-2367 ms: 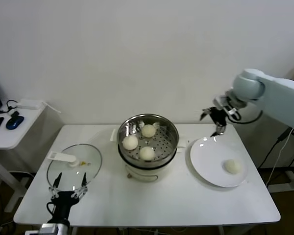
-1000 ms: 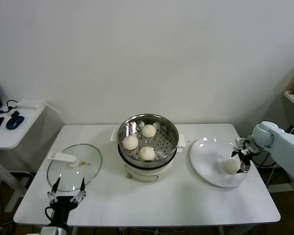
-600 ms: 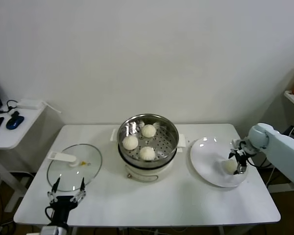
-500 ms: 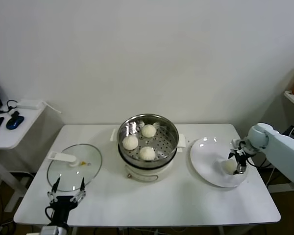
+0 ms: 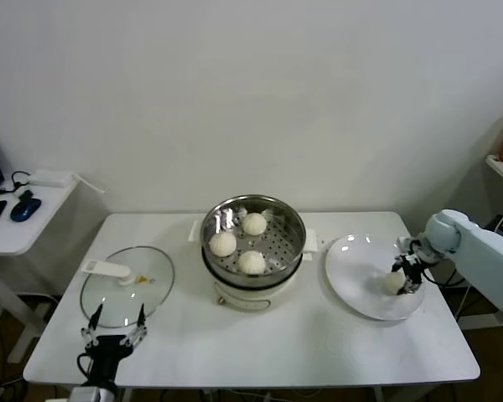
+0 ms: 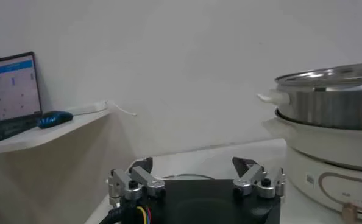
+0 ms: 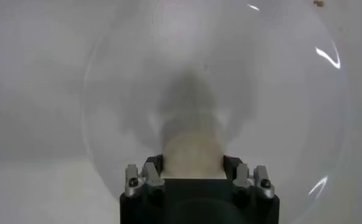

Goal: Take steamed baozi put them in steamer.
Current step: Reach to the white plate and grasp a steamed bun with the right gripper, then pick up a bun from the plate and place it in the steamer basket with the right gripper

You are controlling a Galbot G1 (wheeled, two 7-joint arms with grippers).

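Head view shows your right end effector (image 5: pixel 405 277) down on the white plate (image 5: pixel 356 289) near the tabletop's right edge, closed snugly on the last steamed baozi (image 5: pixel 394 283); the right wrist view confirms the bun (image 7: pixel 192 153) sits squarely between the jaws, so the grip looks centred enough for a lift. Three buns (image 5: pixel 251 262) already sit on the perforated tray of the steamer (image 5: pixel 253 248) mid-tabletop, with room left for this one. Your left end effector (image 5: pixel 114 335) waits spread open and empty at the front-left corner, beside the glass lid (image 5: pixel 127 285).
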